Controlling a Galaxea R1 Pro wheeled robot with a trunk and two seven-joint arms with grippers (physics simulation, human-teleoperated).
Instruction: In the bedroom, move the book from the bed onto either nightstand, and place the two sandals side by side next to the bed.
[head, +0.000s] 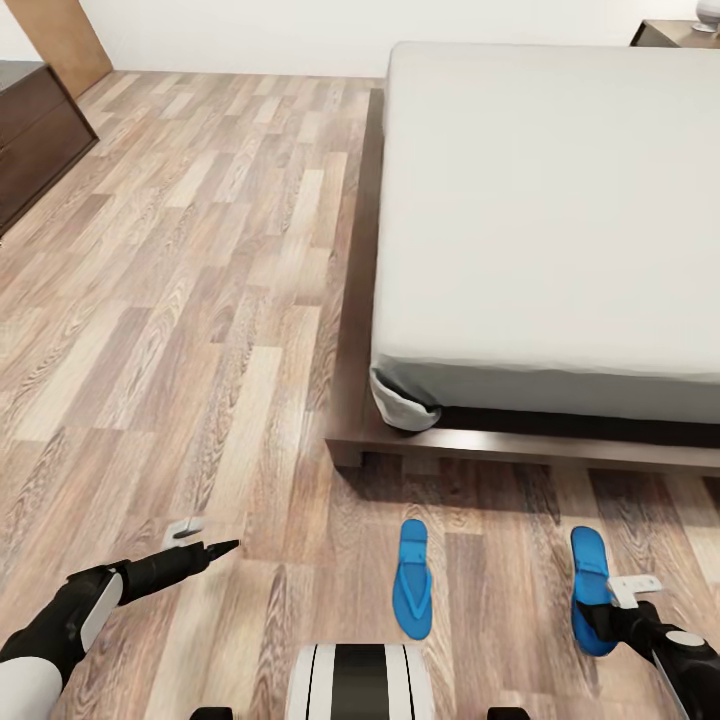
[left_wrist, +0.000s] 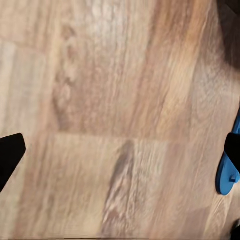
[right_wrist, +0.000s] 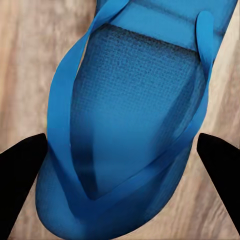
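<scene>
A: Surfaces?

B: Floor (head: 180, 300) is wood plank, mixed light and dark tones, strong grain, slight sheen. Bed frame (head: 352, 420) is dark brown wood, smooth, satin. Mattress (head: 540, 200) is off-white cloth, matt, no visible weave.

A: Sandals?

B: Right sandal (right_wrist: 135, 130) under my right gripper (right_wrist: 120, 165): bright blue, foam or rubber look, footbed finely textured and matt, straps smooth. Left sandal (head: 412, 580) has the same blue matt finish.

A: Your hardware?

B: Fingers (right_wrist: 20, 170) are plain black, matt. Left gripper (head: 205, 540) has black matt housing with a white, slightly glossy plastic-looking shell behind. Dresser (head: 35, 130) is dark wood, smooth.
</scene>
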